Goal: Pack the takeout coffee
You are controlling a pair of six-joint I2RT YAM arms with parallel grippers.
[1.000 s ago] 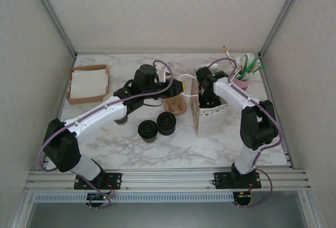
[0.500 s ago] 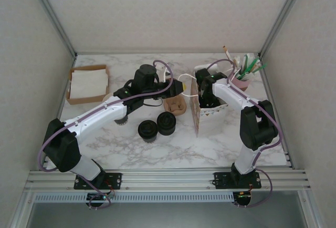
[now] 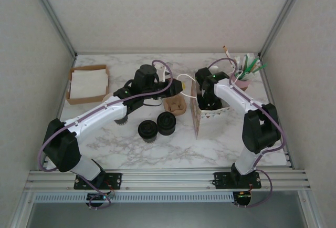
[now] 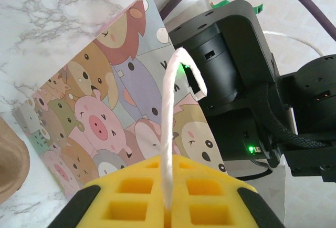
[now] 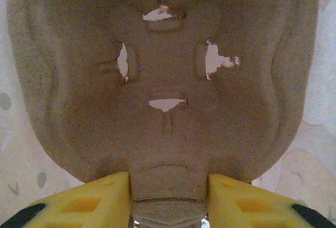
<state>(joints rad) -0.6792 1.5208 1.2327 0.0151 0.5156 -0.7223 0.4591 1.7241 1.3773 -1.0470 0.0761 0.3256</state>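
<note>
Now right jaws ease around carrier (image 5: 163,81).

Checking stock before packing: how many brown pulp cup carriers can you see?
2. One carrier lies on the table left of the bag; a second carrier sits right at the right gripper. More may be hidden inside the bag.
</note>
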